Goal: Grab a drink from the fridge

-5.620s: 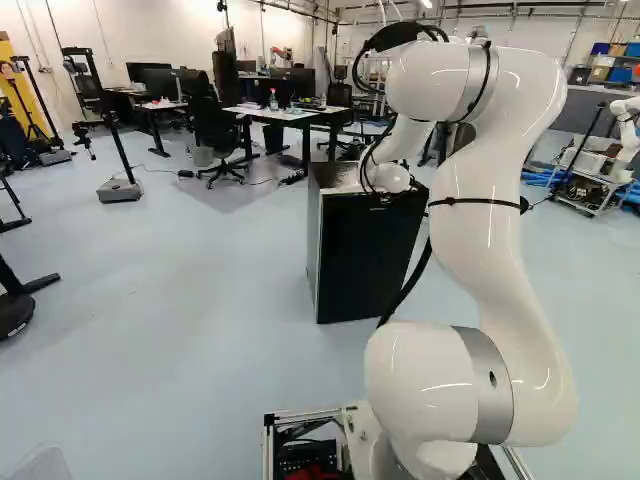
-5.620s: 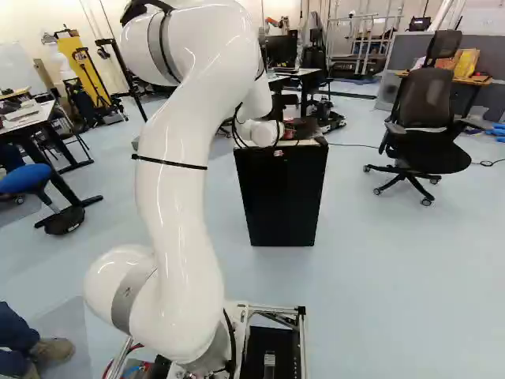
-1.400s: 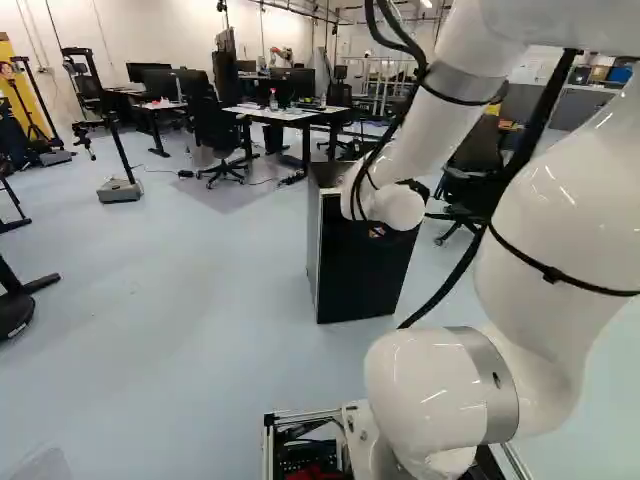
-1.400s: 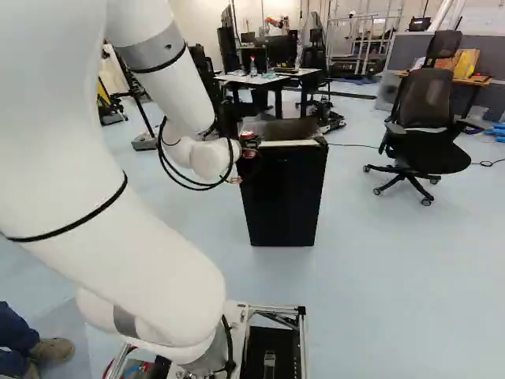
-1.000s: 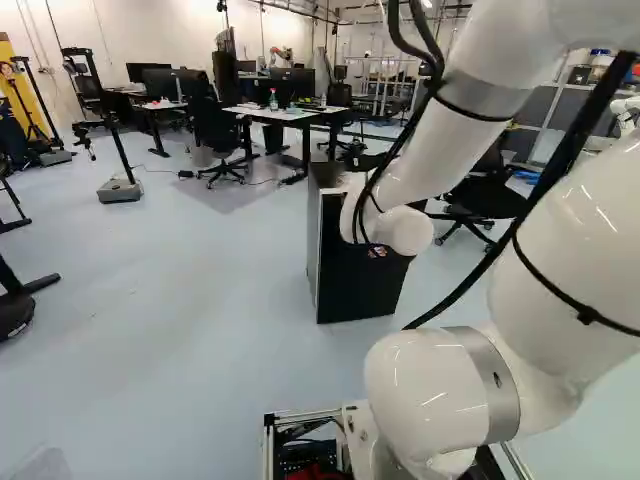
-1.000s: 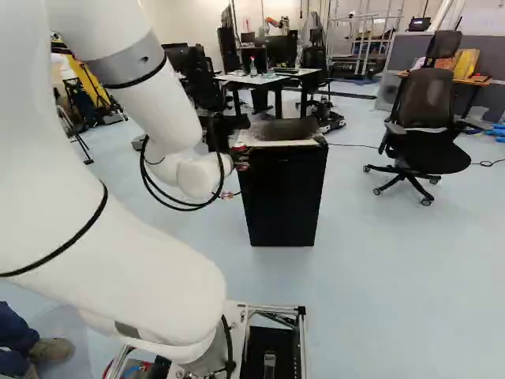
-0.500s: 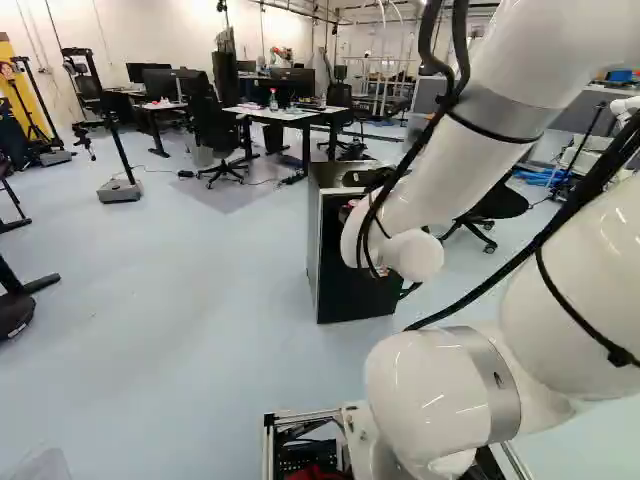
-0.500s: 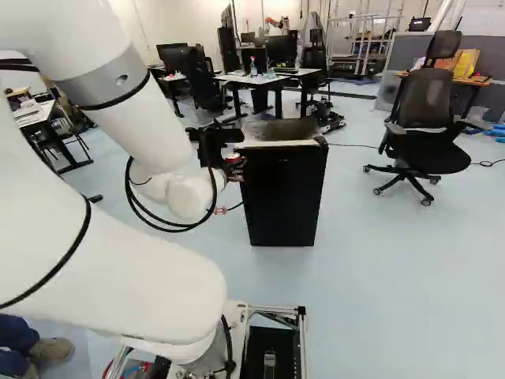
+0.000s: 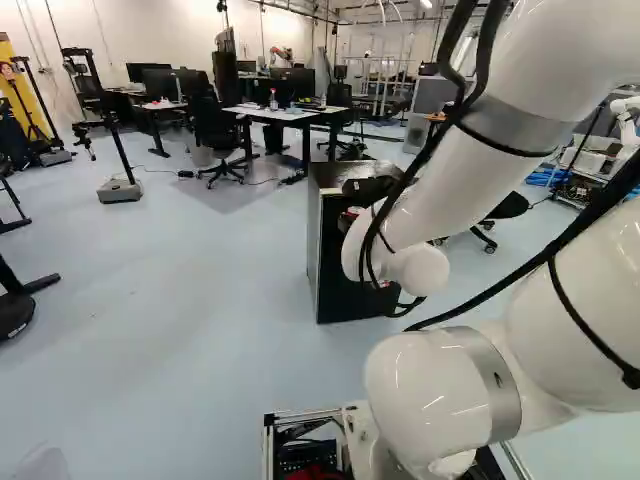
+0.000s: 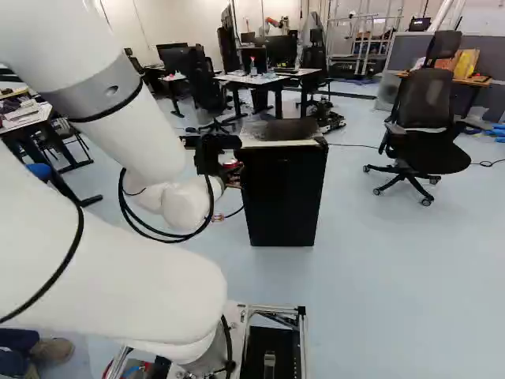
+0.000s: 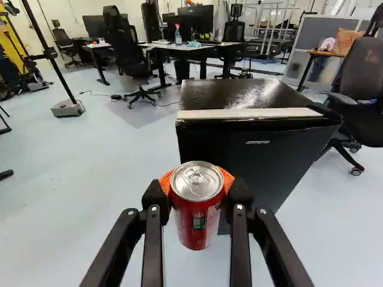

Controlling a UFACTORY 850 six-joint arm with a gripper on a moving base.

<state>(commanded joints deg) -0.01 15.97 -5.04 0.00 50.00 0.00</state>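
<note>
- Spreads pale floor (image 11: pixel 90 191) around the fridge (image 11: pixel 257 164), with a desk (image 11: pixel 206 48) and monitors (image 11: pixel 190 25) well beyond it and an office chair (image 11: pixel 366 86) beside it.
- Reaches with the white arm (image 10: pixel 118 292) from the near side of the fridge, outside it, and with no second arm to share the work.
- Brings the gripper (image 11: pixel 197 186) just ahead of the fridge front, by the front edge farther from the office chair.
- Clamps both fingers on a red can (image 11: pixel 197 212), one from either side, with orange pads (image 11: pixel 228 179) showing around its upper part.
- Holds the can between gripper and fridge front, off the floor, silver lid up.
- Stands the can's long axis roughly upright, crosswise to the reach of the fingers, so needs no turning of the wrist for a level carry.
- Looks to have the fridge front shut, and so seems past the fetching: probably down to carrying the drink off.
- Calls next for a move away from the fridge, back towards the base, with the can upright and the squeeze steady.
- Could catch the fridge edge by swinging sideways too early, dent the thin wall by squeezing harder, or drop the can by easing off.
</note>
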